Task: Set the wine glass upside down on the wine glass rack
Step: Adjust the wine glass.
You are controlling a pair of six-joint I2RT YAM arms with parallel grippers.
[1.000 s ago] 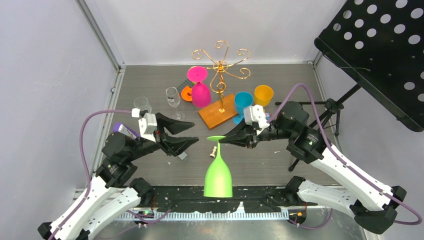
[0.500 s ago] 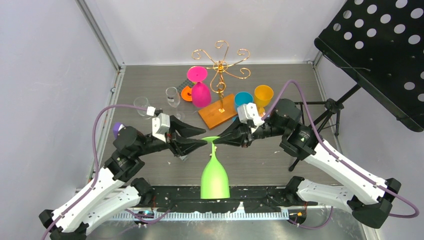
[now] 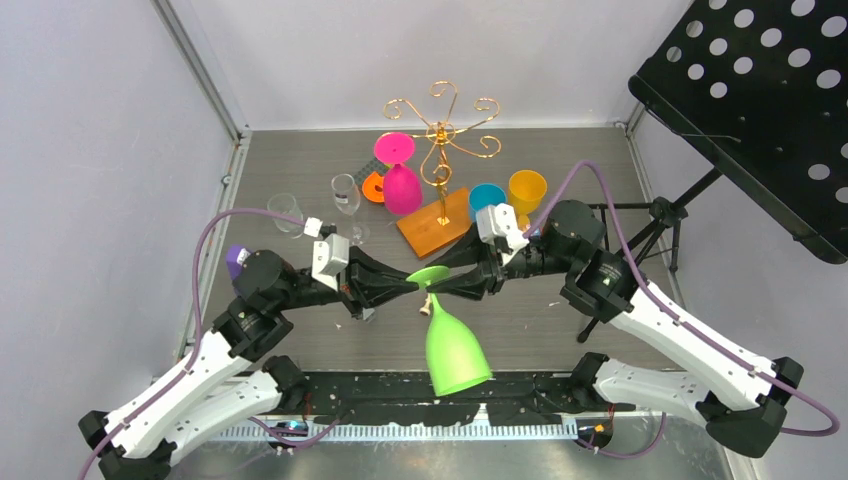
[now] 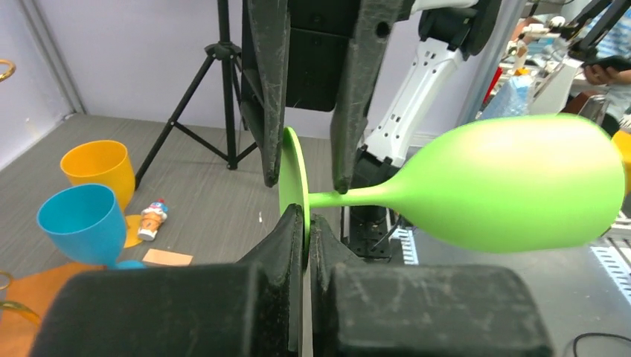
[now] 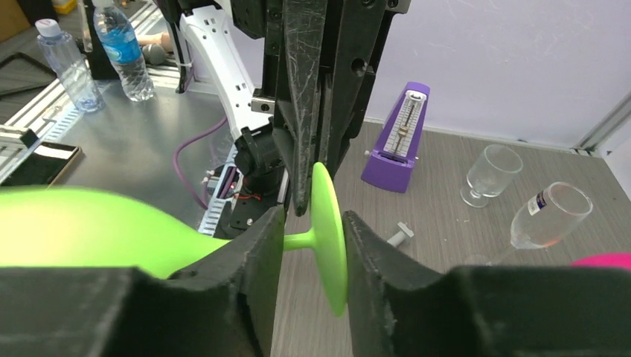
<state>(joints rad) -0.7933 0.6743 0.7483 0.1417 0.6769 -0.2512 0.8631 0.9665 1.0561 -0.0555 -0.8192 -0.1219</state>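
The lime-green wine glass [image 3: 455, 350] hangs upside down over the near table edge, its bowl tilted toward the right and its flat foot [image 3: 428, 275] on top. My left gripper [image 3: 405, 288] is shut on the foot's rim, which is pinched between its pads [image 4: 306, 223]. My right gripper [image 3: 447, 283] faces it from the other side. Its jaws stand open around the foot [image 5: 329, 238] and stem, with a gap on the stem side. The wine glass rack [image 3: 440, 130], gold wire on a wooden base [image 3: 435, 225], stands at the back centre.
A pink wine glass [image 3: 402, 185] hangs upside down on the rack's left side, with a blue cup [image 3: 487, 205] and a yellow cup [image 3: 527, 188] to its right. Clear glasses [image 3: 345, 192] and a purple metronome [image 3: 238, 260] sit on the left. A black music stand [image 3: 760, 110] rises at right.
My left gripper moved in and shut on the glass's foot. My right gripper let go and opened. The bowl swung from hanging straight down to tilting right.
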